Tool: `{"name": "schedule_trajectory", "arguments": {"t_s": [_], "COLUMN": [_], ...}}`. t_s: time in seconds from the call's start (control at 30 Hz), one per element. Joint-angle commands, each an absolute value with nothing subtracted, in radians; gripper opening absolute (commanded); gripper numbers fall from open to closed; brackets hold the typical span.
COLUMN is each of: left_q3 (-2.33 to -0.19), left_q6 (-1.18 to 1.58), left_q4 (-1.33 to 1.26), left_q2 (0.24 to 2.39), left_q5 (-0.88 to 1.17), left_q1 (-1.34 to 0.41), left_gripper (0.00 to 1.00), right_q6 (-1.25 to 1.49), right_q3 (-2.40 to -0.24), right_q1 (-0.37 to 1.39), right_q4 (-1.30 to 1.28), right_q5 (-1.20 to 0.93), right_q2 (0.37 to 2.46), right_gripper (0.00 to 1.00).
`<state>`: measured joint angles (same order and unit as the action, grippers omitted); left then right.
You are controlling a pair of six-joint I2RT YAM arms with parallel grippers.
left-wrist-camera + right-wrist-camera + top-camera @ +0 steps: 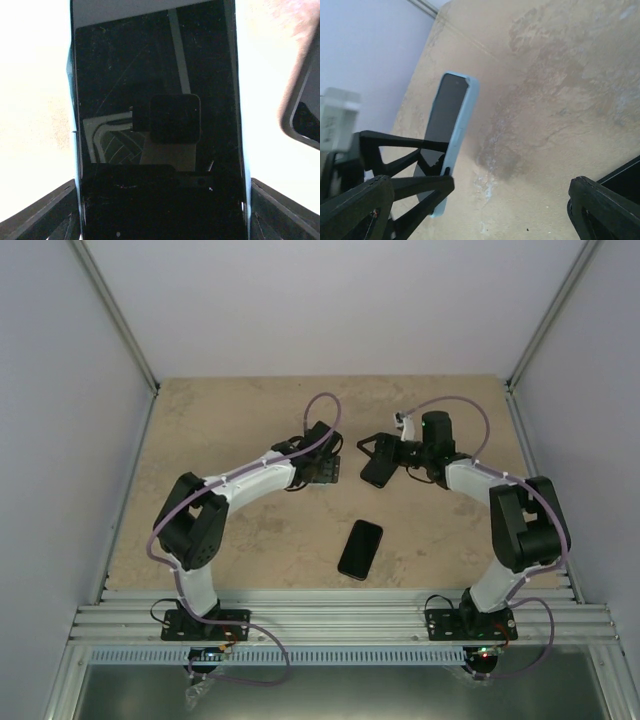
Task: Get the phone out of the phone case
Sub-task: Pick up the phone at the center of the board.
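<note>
Left fingers gripping phone case (phone inside), right fingers spread wide, white tag illegible

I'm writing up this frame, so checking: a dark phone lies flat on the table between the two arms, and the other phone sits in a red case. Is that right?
Not quite. The case is light blue, not red, as the right wrist view shows. The rest holds: a dark phone lies flat on the table between the two arms.

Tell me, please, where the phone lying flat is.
In the top view, the phone lies on the table near its front edge, between the left arm and the right arm.
</note>
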<state>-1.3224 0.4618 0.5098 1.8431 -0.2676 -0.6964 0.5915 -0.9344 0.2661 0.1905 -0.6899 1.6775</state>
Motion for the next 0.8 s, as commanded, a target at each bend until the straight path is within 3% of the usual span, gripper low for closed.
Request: {"name": "schedule_trajectory", "arguments": {"t_s": [0.0, 0.33, 0.47, 0.6, 0.77], "left_q3": [-1.279, -1.222, -1.219, -1.224, -1.224], "left_q6": [0.452, 0.430, 0.423, 0.419, 0.399], "left_q4": [0.422, 0.335, 0.323, 0.323, 0.321], "left_q2": [1.756, 1.639, 1.606, 1.594, 1.577], "left_q5": [-0.254, -0.213, -0.213, -0.215, -0.225], "left_q1": [-0.715, -0.767, -0.788, -0.792, -0.803], "left_gripper": [0.38, 0.37, 0.37, 0.37, 0.36], "right_q6": [0.717, 0.842, 0.888, 0.923, 0.957], "right_q3": [-0.979, -0.972, -0.969, -0.970, -0.975], "right_q1": [0.282, 0.340, 0.367, 0.368, 0.369], "right_q4": [0.235, 0.343, 0.365, 0.381, 0.389], "right_q5": [-0.748, -0.826, -0.830, -0.834, -0.840], "right_q2": [1.728, 1.759, 1.746, 1.730, 1.710], "right_gripper": [0.97, 0.91, 0.80, 0.62, 0.51]}}
